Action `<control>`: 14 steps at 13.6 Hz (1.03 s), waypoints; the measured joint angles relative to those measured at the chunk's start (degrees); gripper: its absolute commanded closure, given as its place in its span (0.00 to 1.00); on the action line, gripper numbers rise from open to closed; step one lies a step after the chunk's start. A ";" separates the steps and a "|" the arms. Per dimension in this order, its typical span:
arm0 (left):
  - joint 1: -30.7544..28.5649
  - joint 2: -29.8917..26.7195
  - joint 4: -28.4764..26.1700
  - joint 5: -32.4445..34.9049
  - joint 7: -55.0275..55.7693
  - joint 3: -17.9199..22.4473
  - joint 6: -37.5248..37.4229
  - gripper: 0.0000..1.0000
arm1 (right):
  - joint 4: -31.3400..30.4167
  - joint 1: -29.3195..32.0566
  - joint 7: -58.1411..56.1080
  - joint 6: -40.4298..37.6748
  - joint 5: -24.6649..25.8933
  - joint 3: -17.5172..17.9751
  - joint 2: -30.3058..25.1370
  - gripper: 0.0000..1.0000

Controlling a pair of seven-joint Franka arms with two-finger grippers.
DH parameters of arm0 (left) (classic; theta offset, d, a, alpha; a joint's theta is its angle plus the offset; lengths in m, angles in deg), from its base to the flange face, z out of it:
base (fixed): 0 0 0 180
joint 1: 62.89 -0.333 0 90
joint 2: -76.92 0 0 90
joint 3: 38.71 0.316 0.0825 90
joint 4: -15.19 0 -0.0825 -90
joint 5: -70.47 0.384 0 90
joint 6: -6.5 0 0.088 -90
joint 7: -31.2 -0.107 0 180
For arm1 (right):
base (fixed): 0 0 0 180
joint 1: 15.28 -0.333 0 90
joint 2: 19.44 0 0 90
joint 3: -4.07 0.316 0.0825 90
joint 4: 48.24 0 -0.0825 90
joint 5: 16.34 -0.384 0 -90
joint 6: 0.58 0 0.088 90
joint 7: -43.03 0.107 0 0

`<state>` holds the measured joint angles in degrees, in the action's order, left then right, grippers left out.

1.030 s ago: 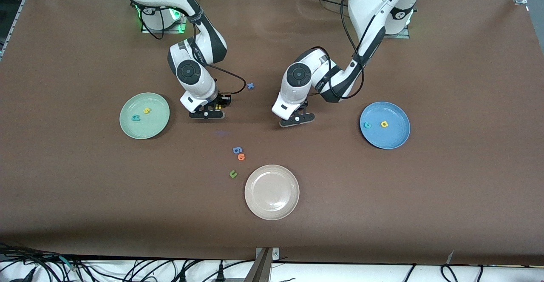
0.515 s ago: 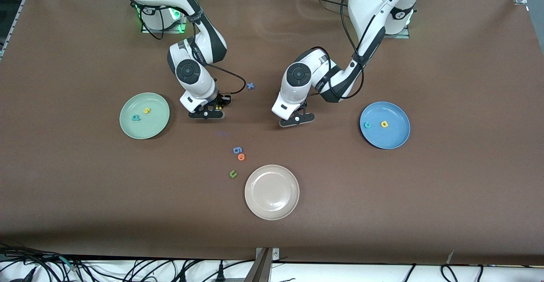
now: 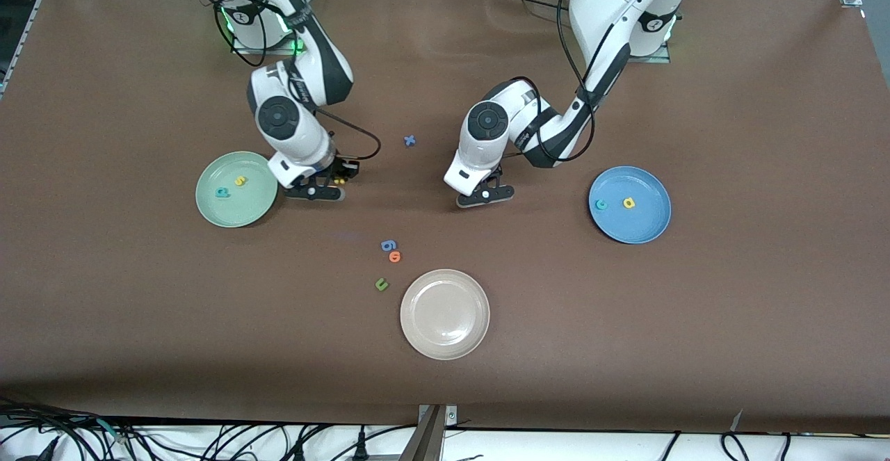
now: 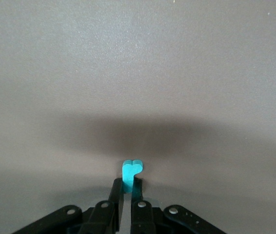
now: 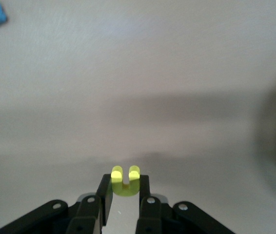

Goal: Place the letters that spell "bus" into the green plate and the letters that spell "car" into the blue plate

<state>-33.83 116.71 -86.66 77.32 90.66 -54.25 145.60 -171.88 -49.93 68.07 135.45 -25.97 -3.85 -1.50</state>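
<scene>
Now right gripper point(image 3: 332, 181), fingers pinching yellow u point(image 5: 125, 181), has shifted to green plate point(image 3: 208, 211) edge (drop next); left gripper point(image 3: 487, 193) pinches teal r point(image 4: 131, 171), unmoved mid-frame.

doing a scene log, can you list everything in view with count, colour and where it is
green plate: 1, pale mint, toward the right arm's end of the table
teal b and yellow s: 1 each, in the green plate
blue plate: 1, medium blue, toward the left arm's end
teal c and yellow a: 1 each, in the blue plate
beige plate: 1, nearest the front camera
blue g-like letter, orange o, dark green u: 1 each, on the table beside the beige plate
blue x: 1, on the table between the arms
yellow u: 1, held
teal r: 1, held
table: 1, brown
right gripper: shut on the yellow u, beside the green plate
left gripper: shut on the teal r, over the table's middle
</scene>
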 measured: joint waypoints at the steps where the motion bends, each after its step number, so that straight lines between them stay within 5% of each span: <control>1: 0.01 0.00 0.00 0.00 0.00 0.00 0.01 0.96 | 0.05 0.00 -0.08 -2.24 0.01 -1.46 -1.80 0.94; 10: -1.97 -1.09 0.95 2.31 -9.33 0.78 -5.34 1.00 | -0.97 0.17 -10.24 -9.39 3.65 -15.54 -4.93 0.94; 14: -7.97 -5.50 0.21 2.33 -21.93 0.78 -11.28 1.00 | -1.44 0.48 -12.36 -8.54 3.66 -16.60 -1.16 0.94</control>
<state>-41.80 111.21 -86.45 79.65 68.73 -53.47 134.32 -173.32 -49.45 55.70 126.90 -22.31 -20.45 -2.66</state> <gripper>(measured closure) 0.894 0.744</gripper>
